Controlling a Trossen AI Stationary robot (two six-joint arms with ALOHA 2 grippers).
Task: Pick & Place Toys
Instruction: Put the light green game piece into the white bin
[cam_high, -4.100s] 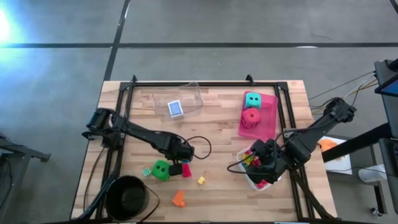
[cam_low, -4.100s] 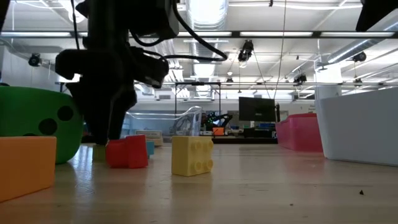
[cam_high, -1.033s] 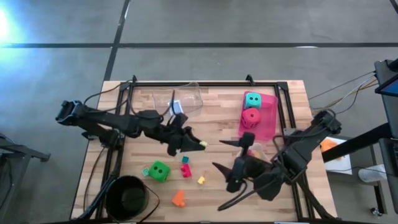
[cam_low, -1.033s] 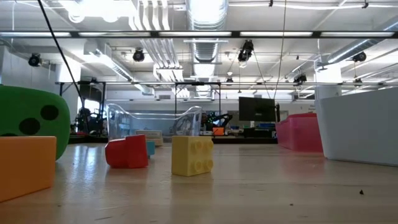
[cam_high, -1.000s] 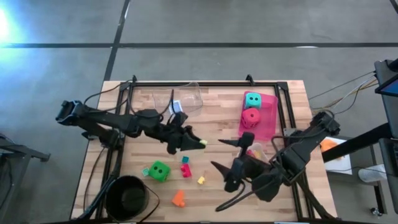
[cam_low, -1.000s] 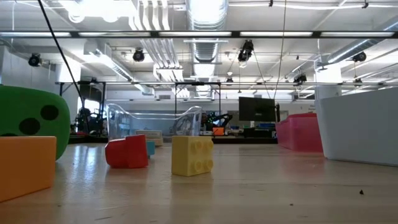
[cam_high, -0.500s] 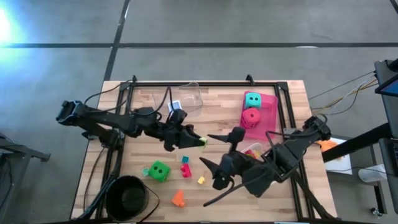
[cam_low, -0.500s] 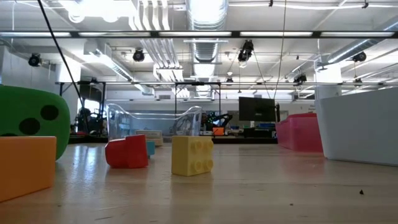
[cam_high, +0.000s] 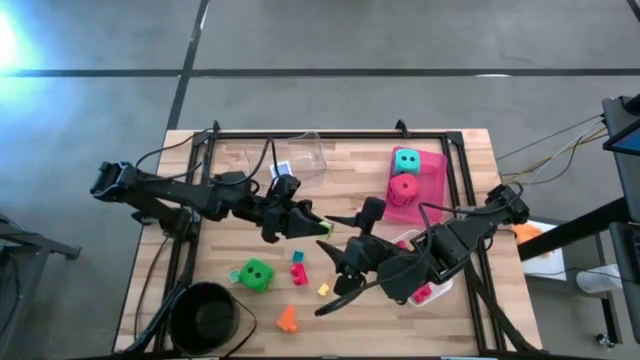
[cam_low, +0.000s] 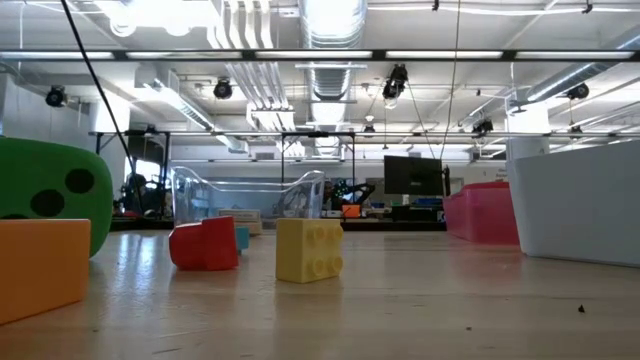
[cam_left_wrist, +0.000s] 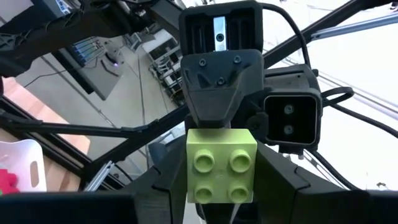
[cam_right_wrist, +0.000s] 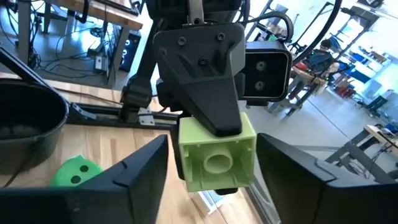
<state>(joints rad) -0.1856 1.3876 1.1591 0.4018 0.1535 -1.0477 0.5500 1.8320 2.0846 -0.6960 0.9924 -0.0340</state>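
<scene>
Lime-green, a small brick (cam_left_wrist: 221, 166) sat clamped in the left gripper (cam_high: 312, 226), raised above the middle of the counter (cam_high: 350, 175) with its studs facing the left arm. The right gripper (cam_high: 340, 253) met it there, its two fingers (cam_right_wrist: 134, 180) spread either side of the brick without touching it, so the hold lay with the left gripper alone.

On the counter below, toward the near left, lay a green dotted die (cam_high: 257, 273), a small green brick (cam_high: 235, 274), a red brick (cam_high: 299, 274) with a teal one (cam_high: 297, 256) just beyond it, a yellow brick (cam_high: 323, 289) and an orange brick (cam_high: 288, 319). A black bowl (cam_high: 205, 318) stood at the near left corner. Near the far edge a clear tray (cam_high: 304, 152) held a blue card box (cam_high: 283, 170). By the right edge a pink tray (cam_high: 432, 190) carried a teal die (cam_high: 405, 160) and a red die (cam_high: 404, 188), touching. A white tray (cam_high: 440, 288) under the right arm held more small bricks.
</scene>
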